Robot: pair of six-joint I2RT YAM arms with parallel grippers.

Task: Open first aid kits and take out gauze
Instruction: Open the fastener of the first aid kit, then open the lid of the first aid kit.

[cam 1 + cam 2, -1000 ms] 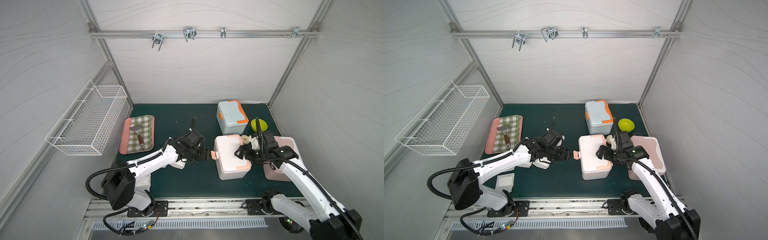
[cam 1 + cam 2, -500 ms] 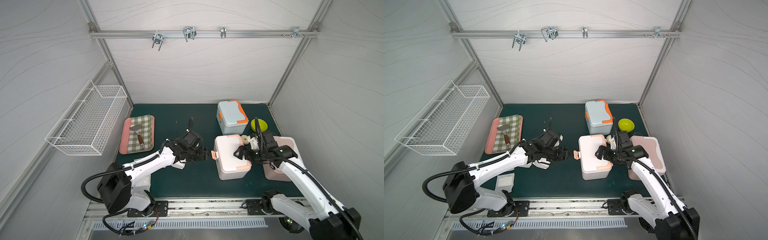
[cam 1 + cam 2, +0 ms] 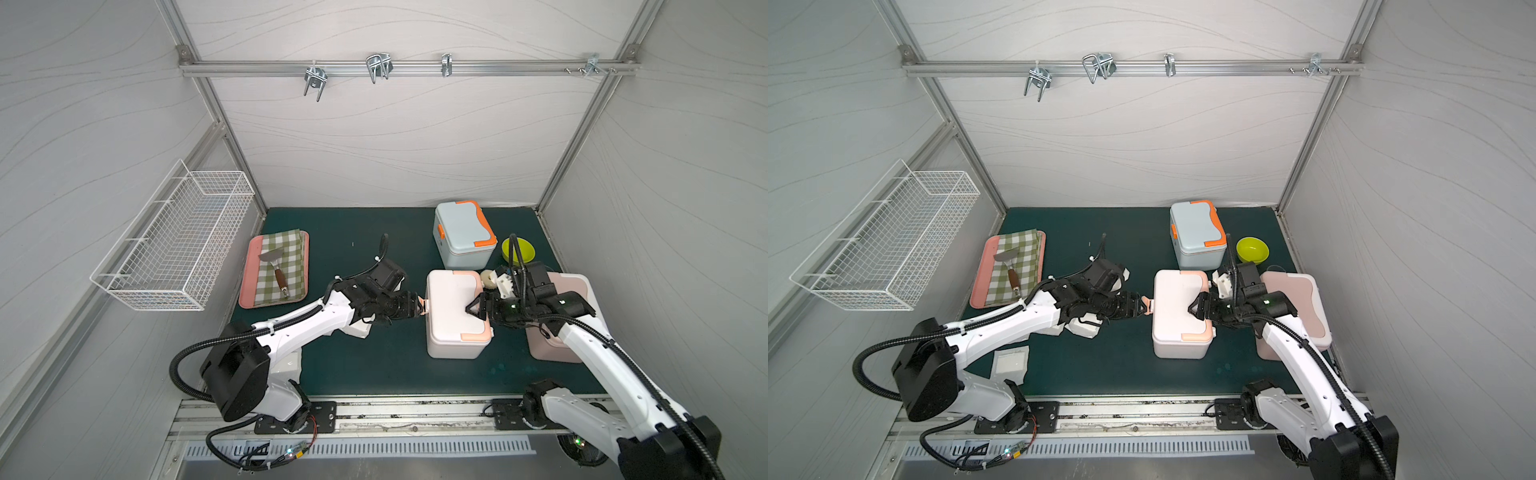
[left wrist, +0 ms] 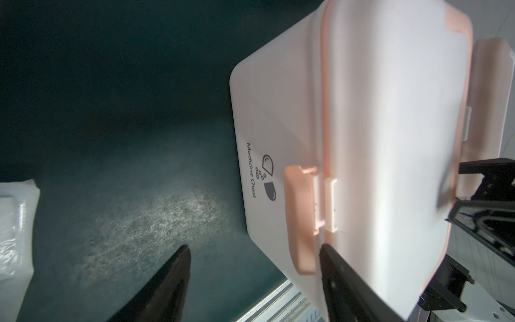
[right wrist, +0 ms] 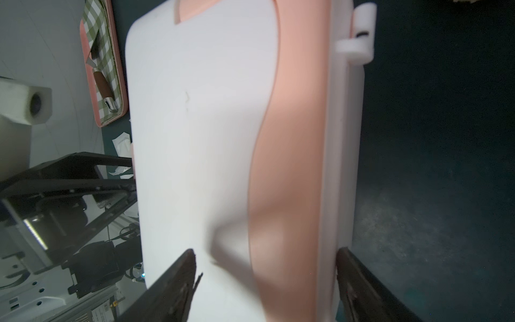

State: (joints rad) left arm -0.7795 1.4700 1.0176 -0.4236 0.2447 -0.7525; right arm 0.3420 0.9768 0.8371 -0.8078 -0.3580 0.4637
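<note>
The white first aid kit with peach trim stands lid down mid-mat. My left gripper is open at its left side, fingers either side of the peach latch. My right gripper is open over the kit's right edge, one finger above the lid, the other by the side wall. The light blue kit is behind, the pale pink kit under my right arm. A wrapped gauze pad lies near my left arm's base.
A pink tray with checked cloth and a spatula sits at the left. A green bowl stands at the back right. A wire basket hangs on the left wall. A small white roll lies beside the white kit.
My right gripper's jaws have narrowed and the white kit has slid a little to the left. My left gripper has stayed at the latch.
</note>
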